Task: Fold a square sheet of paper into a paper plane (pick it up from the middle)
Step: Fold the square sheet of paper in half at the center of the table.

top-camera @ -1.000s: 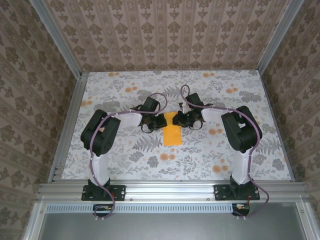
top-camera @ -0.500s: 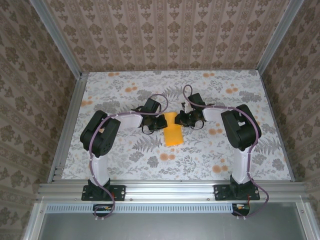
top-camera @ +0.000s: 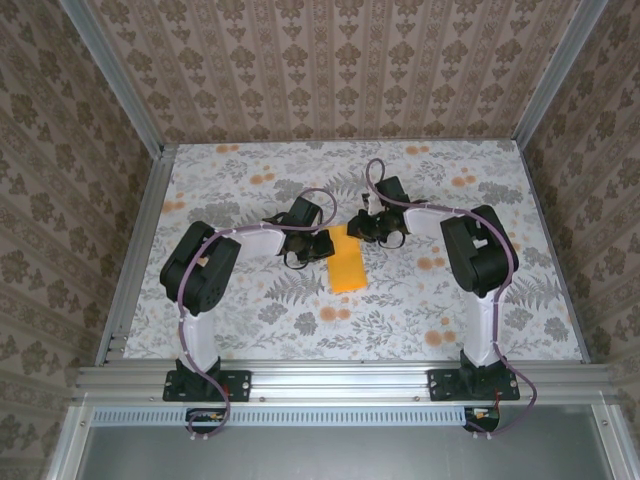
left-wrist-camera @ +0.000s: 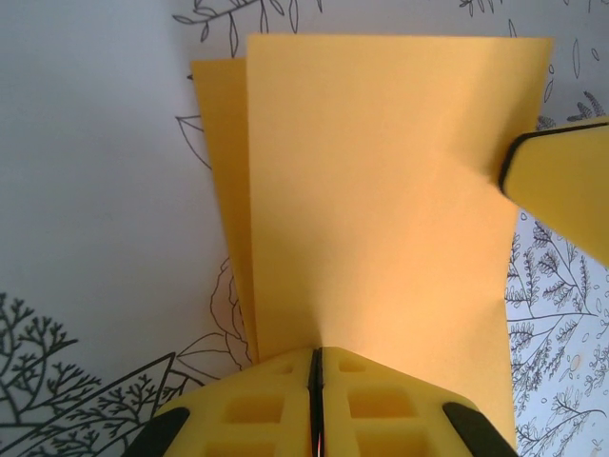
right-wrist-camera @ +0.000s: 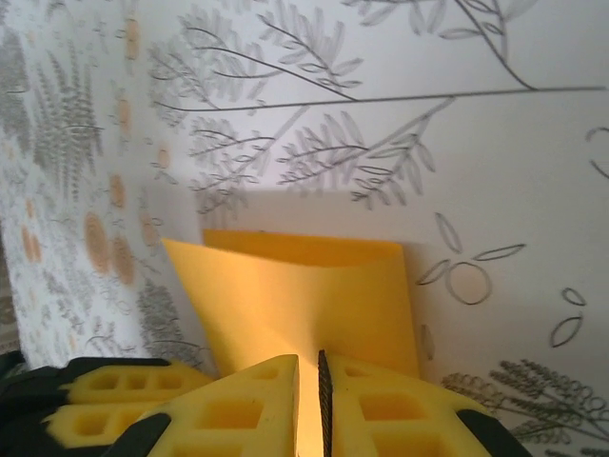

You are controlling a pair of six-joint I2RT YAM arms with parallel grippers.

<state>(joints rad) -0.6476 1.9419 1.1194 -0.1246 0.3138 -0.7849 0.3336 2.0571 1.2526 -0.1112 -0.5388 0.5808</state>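
The square sheet of paper [top-camera: 347,268], bright orange-yellow, is folded double into a long strip near the middle of the floral table. Its near end rests on the cloth and its far end is lifted between both grippers. My left gripper [top-camera: 322,245] is shut on the strip's left edge; in the left wrist view the sheet [left-wrist-camera: 381,190] fans out from my shut jaws [left-wrist-camera: 316,354], two layers showing. My right gripper [top-camera: 358,228] is shut on the right far edge; the paper [right-wrist-camera: 304,286] runs into the narrow slit between its jaws [right-wrist-camera: 309,362]. One right finger [left-wrist-camera: 561,186] shows beyond the sheet.
The floral tablecloth [top-camera: 420,300] covers the table, boxed in by aluminium rails [top-camera: 340,378] at the near edge and wallpapered walls [top-camera: 60,200] on three sides. The left gripper's yellow fingers [right-wrist-camera: 105,395] sit close beside the right gripper.
My right gripper has moved towards the far side with its edge of the paper, twisting the strip's far end. The left gripper has stayed put.
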